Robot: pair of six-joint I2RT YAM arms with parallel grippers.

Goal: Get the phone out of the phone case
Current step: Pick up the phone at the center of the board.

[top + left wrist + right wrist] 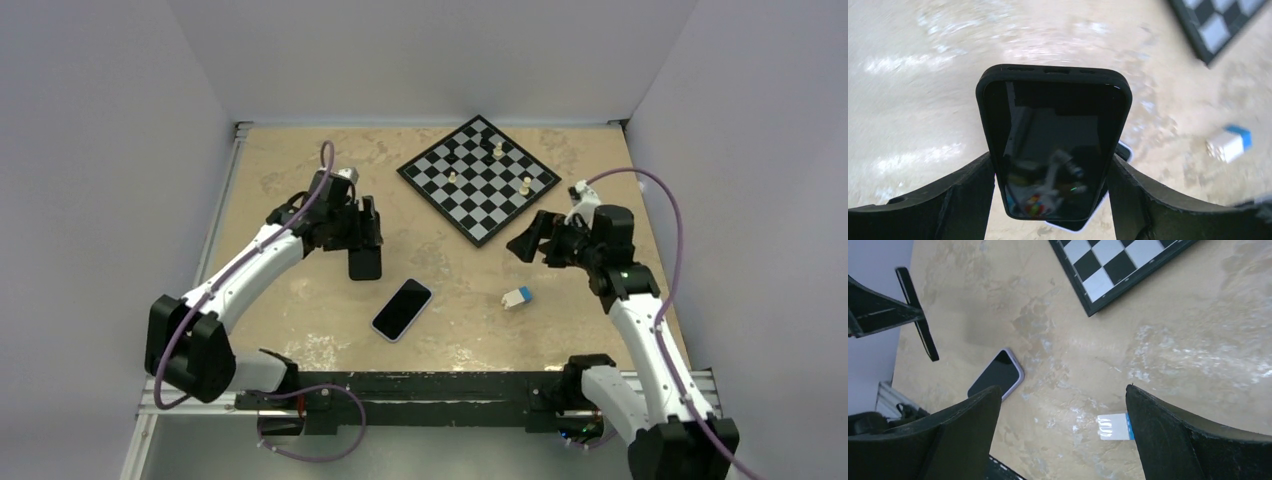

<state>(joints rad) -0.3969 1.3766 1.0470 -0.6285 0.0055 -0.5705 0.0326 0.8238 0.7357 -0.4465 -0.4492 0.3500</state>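
Note:
My left gripper [363, 232] is shut on a black phone case [365, 263] and holds it above the table. In the left wrist view the case [1054, 145] stands between the fingers [963, 192], the glossy dark screen of the phone inside it toward the camera. Another phone [402, 309], dark screen up with a lilac rim, lies flat on the table just right of and nearer than the case. A corner of it shows under the case [1124, 150]. My right gripper [532, 240] is open and empty above the table's right side. The right wrist view shows the lilac-rimmed phone [997, 373] and the case edge-on [918, 315].
A chessboard [478, 178] with a few pieces sits at the back centre. A small white and blue block [517, 297] lies right of the lilac-rimmed phone, below my right gripper [1063, 440]. The black rail of the arm bases [440, 385] runs along the near edge.

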